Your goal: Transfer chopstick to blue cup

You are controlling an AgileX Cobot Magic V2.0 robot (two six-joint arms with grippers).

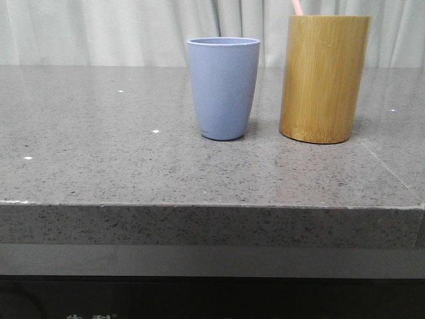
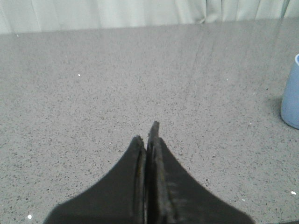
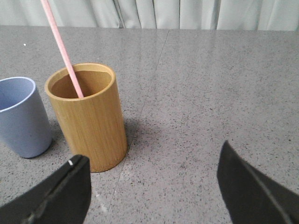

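A pale pink chopstick (image 3: 63, 53) stands leaning in the tall tan bamboo holder (image 3: 88, 116); in the front view only its short tip (image 1: 297, 6) shows above the holder (image 1: 323, 78). The blue cup (image 1: 224, 87) stands upright just left of the holder, apart from it; it also shows in the right wrist view (image 3: 21, 116) and at the edge of the left wrist view (image 2: 291, 95). My right gripper (image 3: 154, 163) is open and empty, short of the holder. My left gripper (image 2: 148, 135) is shut and empty over bare table, well apart from the cup. Neither gripper shows in the front view.
The grey speckled stone table (image 1: 99, 153) has its front edge (image 1: 199, 205) near the camera. A pale curtain (image 1: 99, 30) hangs behind the table. A seam in the tabletop (image 3: 140, 121) runs past the holder.
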